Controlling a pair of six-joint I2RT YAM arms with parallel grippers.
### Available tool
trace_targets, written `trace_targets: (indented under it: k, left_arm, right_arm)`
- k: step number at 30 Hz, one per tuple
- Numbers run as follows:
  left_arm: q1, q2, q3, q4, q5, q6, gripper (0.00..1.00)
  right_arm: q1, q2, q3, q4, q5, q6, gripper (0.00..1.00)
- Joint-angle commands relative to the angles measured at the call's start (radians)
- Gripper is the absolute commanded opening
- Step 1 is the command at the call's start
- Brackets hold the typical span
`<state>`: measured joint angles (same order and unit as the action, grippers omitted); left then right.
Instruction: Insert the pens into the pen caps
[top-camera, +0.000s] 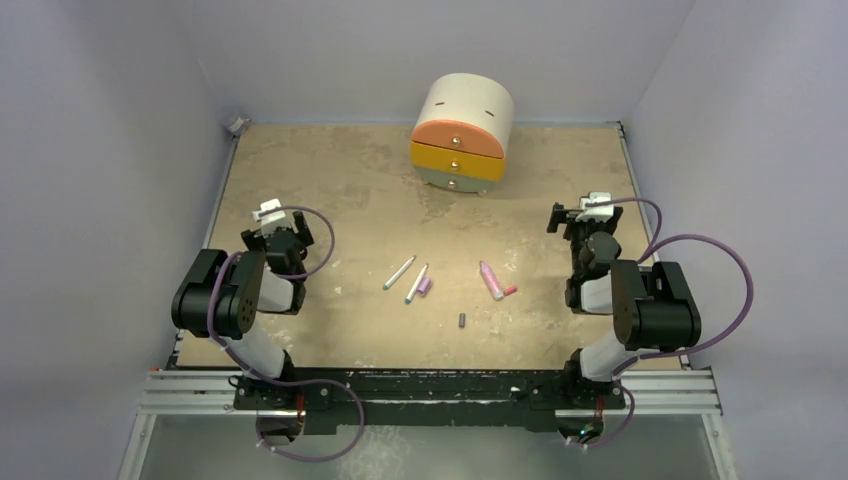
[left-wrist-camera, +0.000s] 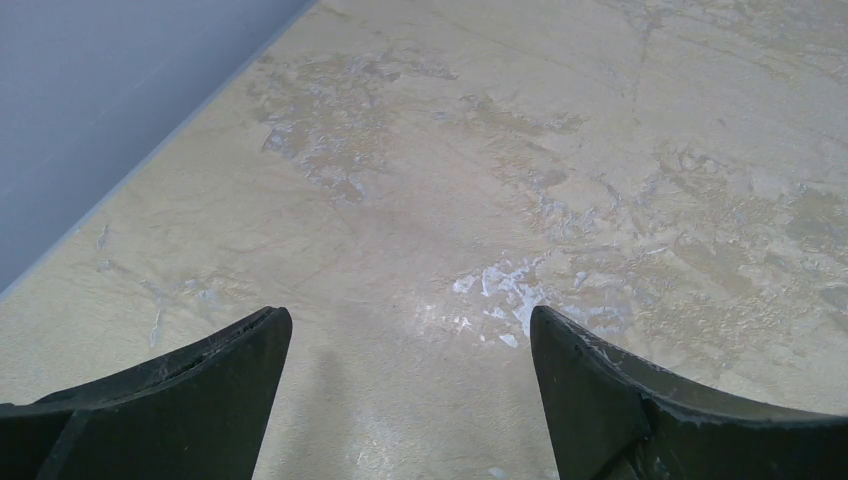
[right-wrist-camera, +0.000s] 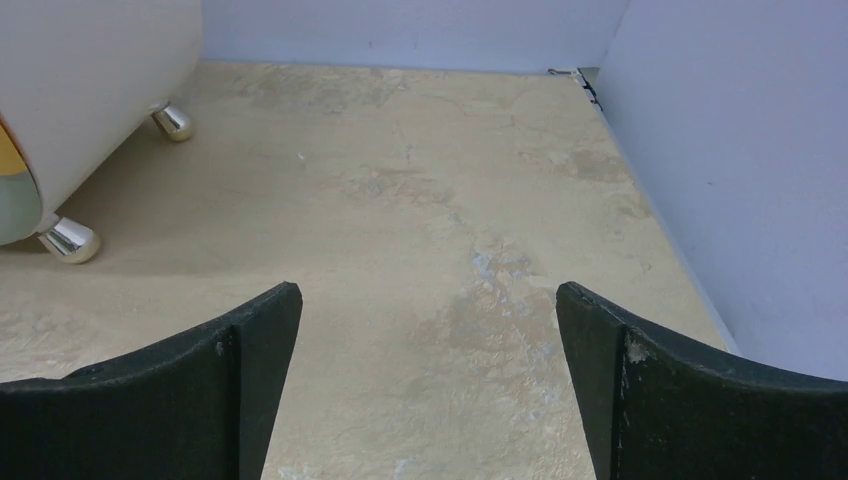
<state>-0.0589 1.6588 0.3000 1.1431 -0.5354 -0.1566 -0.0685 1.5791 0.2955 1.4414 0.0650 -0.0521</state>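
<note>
In the top view two slim white pens lie mid-table, one with a teal end (top-camera: 399, 272) and one with a blue end (top-camera: 416, 283). A purple cap (top-camera: 426, 286) lies against the blue-ended pen. A thicker pink pen (top-camera: 491, 280) lies to the right with a reddish-pink cap (top-camera: 510, 291) beside it. A dark grey cap (top-camera: 462, 321) lies nearer the arms. My left gripper (top-camera: 285, 232) (left-wrist-camera: 410, 325) is open and empty over bare table at the left. My right gripper (top-camera: 570, 218) (right-wrist-camera: 428, 300) is open and empty at the right. Neither wrist view shows a pen or cap.
A rounded white drawer unit (top-camera: 462, 130) with orange, yellow and pale green drawers stands at the back centre; its side and chrome feet (right-wrist-camera: 70, 240) show in the right wrist view. Lilac walls (top-camera: 120, 150) enclose the table on the left, back and right.
</note>
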Motion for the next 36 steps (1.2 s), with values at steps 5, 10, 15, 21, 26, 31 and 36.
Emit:
trace_targets:
  k: [5,10,15,21,26,31,36]
  left_arm:
    - [0.004,-0.004,-0.001,0.056,-0.003,-0.009,0.89]
    - [0.004,-0.004,0.000,0.055,-0.003,-0.009,0.89]
    - [0.004,-0.005,0.000,0.055,-0.003,-0.009,0.89]
    - [0.003,-0.017,0.009,0.030,0.104,0.030,0.89]
    - [0.004,-0.161,-0.018,-0.027,0.020,0.008,0.89]
    - [-0.004,-0.442,-0.065,-0.171,-0.051,-0.063,0.89]
    - [-0.005,-0.768,0.012,-0.447,0.033,-0.266,0.89]
  right_arm:
    - [-0.005,-0.005,0.028,0.045,0.018,0.006,1.00]
    - [-0.005,-0.005,0.028,0.044,0.018,0.007,1.00]
    - [-0.026,-0.006,0.043,0.014,-0.021,0.031,1.00]
    - [-0.005,-0.373,0.119,-0.277,-0.005,0.067,1.00]
    - [-0.002,-0.547,0.411,-0.714,-0.114,0.355,1.00]
    - [-0.010,-0.596,0.429,-0.862,-0.346,0.637,1.00]
    - [-0.055,-0.538,0.480,-1.058,-0.447,0.792,1.00]
